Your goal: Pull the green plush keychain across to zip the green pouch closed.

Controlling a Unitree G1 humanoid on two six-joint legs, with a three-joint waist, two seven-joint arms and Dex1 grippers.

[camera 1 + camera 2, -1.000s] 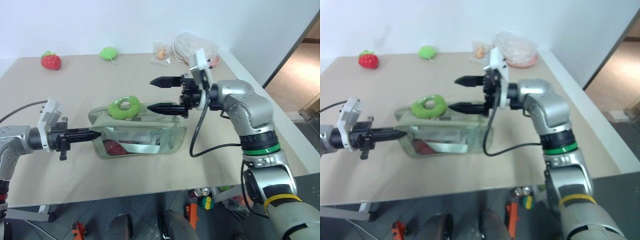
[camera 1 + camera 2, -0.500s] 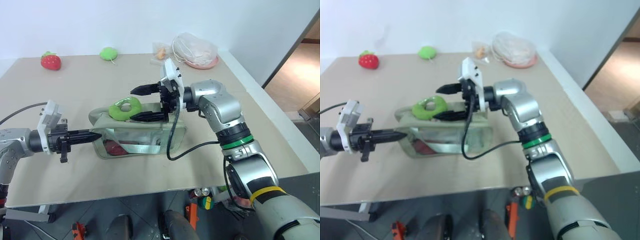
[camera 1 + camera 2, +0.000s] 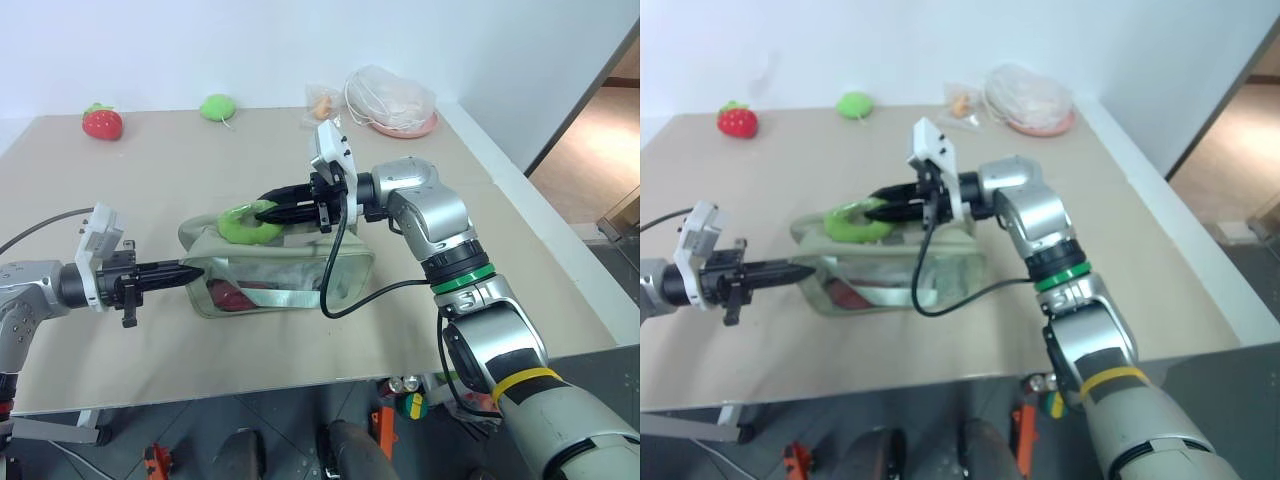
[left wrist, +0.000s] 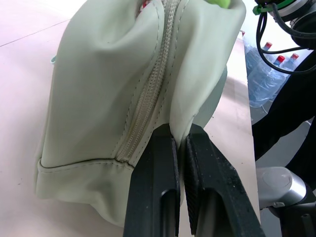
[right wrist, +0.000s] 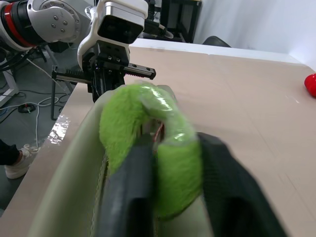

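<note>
The green pouch (image 3: 275, 262) stands upright near mid worktop (image 3: 150, 330), clear front panel facing the near edge. Thru the panel I see sth red inside, toward my left end, plus a pale green strap across it; can't tell what the red item is. Zipper runs along the pouch's top edge; in my left wrist view that end looks zipped.

My left claw (image 3: 192, 270) is pinched shut on the pouch's left end fabric, fingers (image 4: 153, 197) together w/ a fold of cloth between them. My right claw (image 3: 268, 211) is clamped on the green plush keychain (image 3: 240, 224), one finger thru the ring's hole, other outside, squeezing the near side of the ring. Keychain sits atop the pouch at its left-rear corner. Zipper pull itself is hidden under the plush.

Far edge of worktop: red strawberry toy (image 3: 102, 121) at left, green plush lump (image 3: 216, 107) nearer centre, clear plastic bag (image 3: 392, 95) over a pink plate at right, small packet (image 3: 322, 105) beside it. All well apart from the pouch. Bare worktop lies to the pouch's right, as far as the worktop's right edge. My right arm's cable (image 3: 345, 290) drapes over the pouch's right end.
</note>
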